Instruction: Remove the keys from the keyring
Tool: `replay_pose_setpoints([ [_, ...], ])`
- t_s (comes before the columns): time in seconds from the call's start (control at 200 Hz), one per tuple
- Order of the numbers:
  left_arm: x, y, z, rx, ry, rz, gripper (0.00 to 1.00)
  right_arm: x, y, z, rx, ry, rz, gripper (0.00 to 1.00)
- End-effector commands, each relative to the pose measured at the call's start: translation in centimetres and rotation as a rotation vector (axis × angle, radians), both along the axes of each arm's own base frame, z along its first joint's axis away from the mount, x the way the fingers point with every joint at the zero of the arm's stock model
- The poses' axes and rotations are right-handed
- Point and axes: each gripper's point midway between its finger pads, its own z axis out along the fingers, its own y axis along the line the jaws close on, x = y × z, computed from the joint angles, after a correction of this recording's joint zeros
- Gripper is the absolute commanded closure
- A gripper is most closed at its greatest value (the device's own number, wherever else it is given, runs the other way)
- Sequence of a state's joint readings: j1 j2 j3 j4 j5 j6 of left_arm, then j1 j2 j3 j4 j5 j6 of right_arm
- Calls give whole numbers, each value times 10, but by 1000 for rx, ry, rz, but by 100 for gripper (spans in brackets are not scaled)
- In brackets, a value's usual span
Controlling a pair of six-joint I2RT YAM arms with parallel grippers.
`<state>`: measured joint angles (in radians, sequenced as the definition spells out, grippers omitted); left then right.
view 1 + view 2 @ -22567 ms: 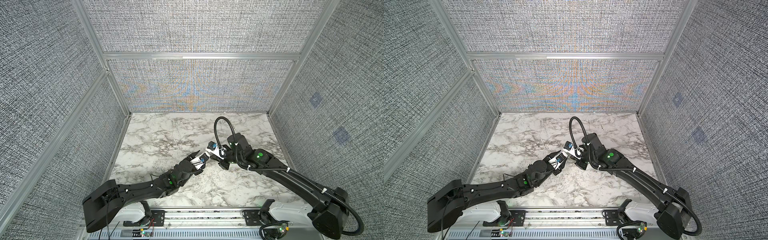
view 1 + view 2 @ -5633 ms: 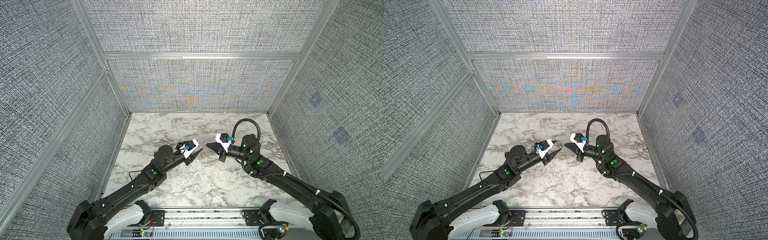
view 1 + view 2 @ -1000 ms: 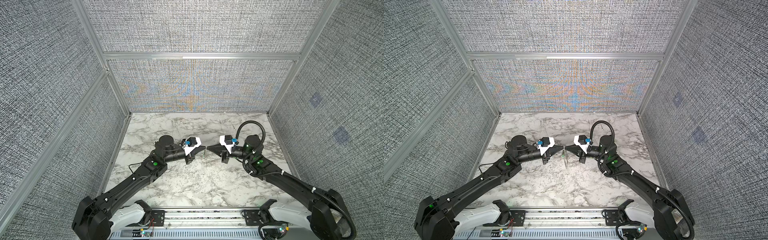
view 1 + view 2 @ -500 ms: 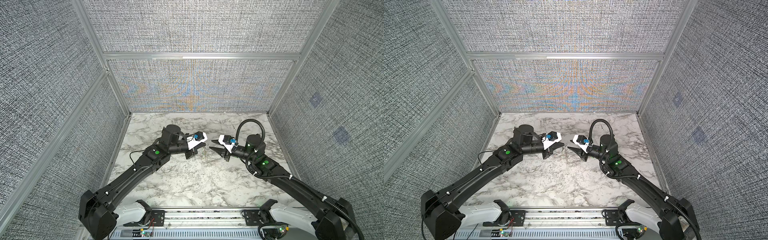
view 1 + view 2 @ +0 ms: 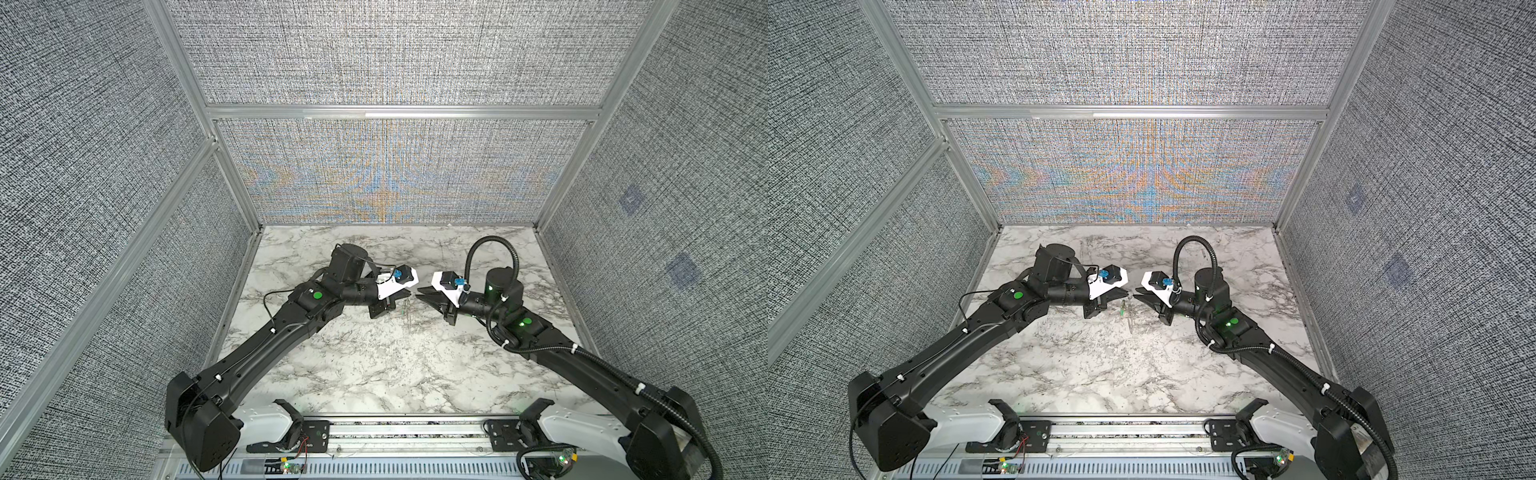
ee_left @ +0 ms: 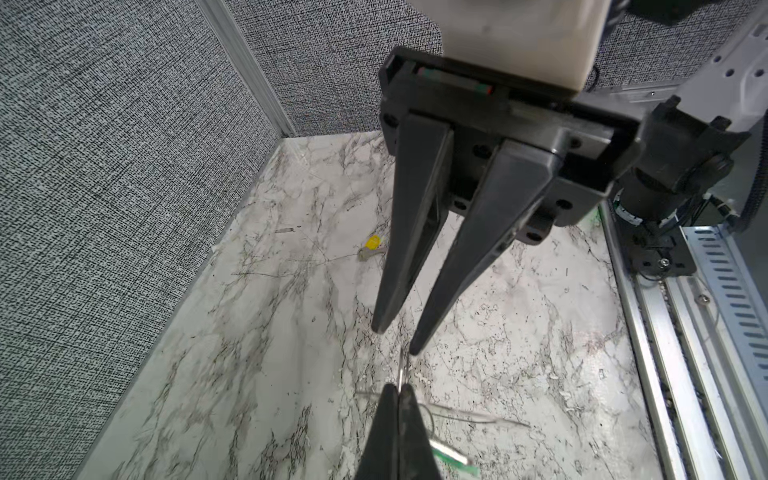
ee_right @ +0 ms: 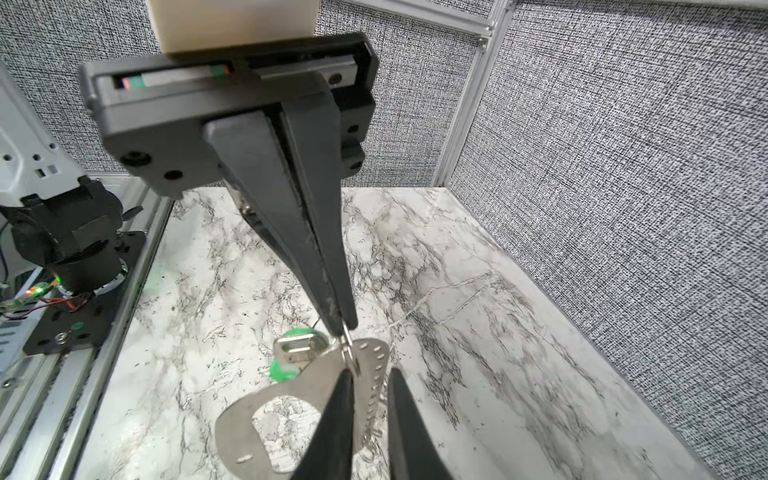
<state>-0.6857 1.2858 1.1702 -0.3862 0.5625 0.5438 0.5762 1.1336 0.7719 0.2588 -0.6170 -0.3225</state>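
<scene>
Left gripper (image 7: pixel 344 326) is clamped shut on the keyring (image 7: pixel 291 399) by the small wire loop (image 7: pixel 351 357) at its top; it hangs in the air between the two arms, above the marble table (image 5: pixel 374 365). Just behind it dangles the green-tagged key (image 7: pixel 297 347). Close by its holed edge, the right gripper (image 6: pixel 395 338) has its fingers (image 6: pixel 409 232) slightly apart. The yellow-tagged key (image 6: pixel 371 248) lies on the table

Keyring (image 7: pixel 320 388) hangs between the facing jaws; tabletop (image 5: pixel 374 365) beneath lies open.

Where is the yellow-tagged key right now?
Left wrist view: the yellow-tagged key lies loose on the marble table, right-arm side, well below the right gripper.
</scene>
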Motion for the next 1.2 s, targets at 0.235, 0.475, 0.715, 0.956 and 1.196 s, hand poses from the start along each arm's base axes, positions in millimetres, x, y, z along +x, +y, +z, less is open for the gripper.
replay_pose_setpoints([
  [0.235,-6,-2,2,17,-6,-56,100,-9,10,10,44,23,89,85],
  [0.475,-9,-2,-2,45,6,-82,100,-12,11,9,42,34,106,95],
  [0.715,-13,-3,5,22,-6,-102,100,-14,13,4,27,54,124,99],
  [0.956,-8,1,7,0,-37,-50,76,-17,13,7,37,30,138,100],
  [1.196,-7,8,16,-91,-28,-14,70,-22,12,14,83,-2,158,100],
])
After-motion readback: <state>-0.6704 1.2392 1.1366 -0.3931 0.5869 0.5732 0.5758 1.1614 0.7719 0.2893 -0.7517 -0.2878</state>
